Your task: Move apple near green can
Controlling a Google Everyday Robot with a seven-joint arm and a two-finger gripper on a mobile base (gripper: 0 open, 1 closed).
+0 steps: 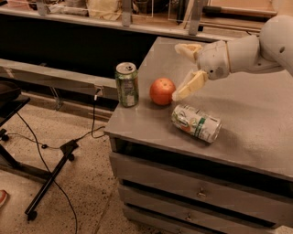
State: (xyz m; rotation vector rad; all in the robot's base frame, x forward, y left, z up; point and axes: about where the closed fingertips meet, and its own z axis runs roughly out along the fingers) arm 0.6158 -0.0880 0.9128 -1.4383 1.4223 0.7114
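Note:
The apple (162, 91) is a round orange-red fruit resting on the grey cabinet top (256, 114), a short gap to the right of the green can (127, 84), which stands upright near the cabinet's left corner. My gripper (185, 71) is open and empty, just right of and above the apple. One pale finger (188, 49) points left over the top; the other finger (190, 86) hangs beside the apple's right side, apart from it.
A white-silver can with a green band (196, 123) lies on its side in front of the gripper. The cabinet has drawers (201, 194) below. A black stand and cables (50, 169) lie on the floor at the left. Shelving (114, 13) runs behind.

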